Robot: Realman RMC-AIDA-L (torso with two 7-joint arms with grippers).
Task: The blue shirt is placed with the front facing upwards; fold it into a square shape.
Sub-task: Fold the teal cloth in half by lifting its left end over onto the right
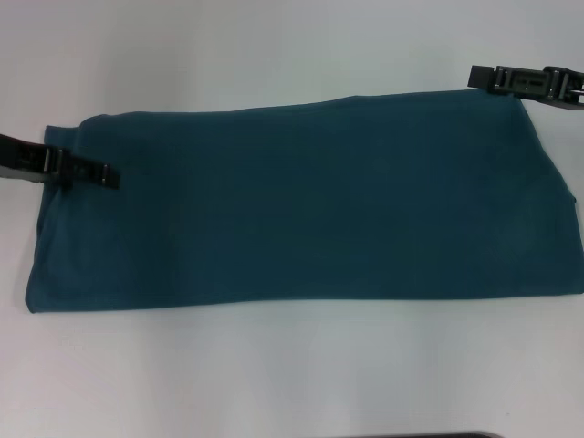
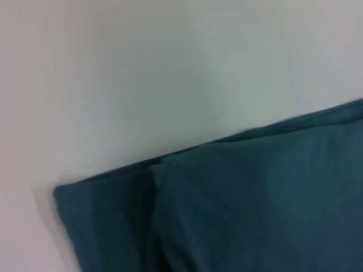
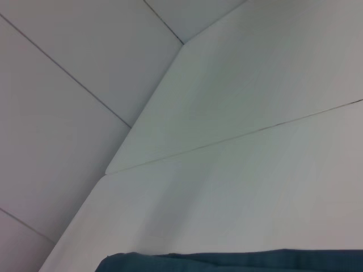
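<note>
The blue shirt (image 1: 301,201) lies on the white table (image 1: 274,46) folded into a long band running left to right, plain side up, with no lettering showing. My left gripper (image 1: 108,173) reaches in from the left, low over the band's left end. My right gripper (image 1: 476,78) hovers at the band's far right corner, just beyond the cloth's edge. The left wrist view shows a layered corner of the blue shirt (image 2: 255,209). The right wrist view shows a strip of the blue shirt (image 3: 227,262) and the tabletop.
Bare white tabletop (image 1: 274,383) surrounds the shirt on the near and far sides. The shirt's right end reaches the head view's right border. The table's far corner (image 3: 181,45) and a tiled floor (image 3: 62,119) show in the right wrist view.
</note>
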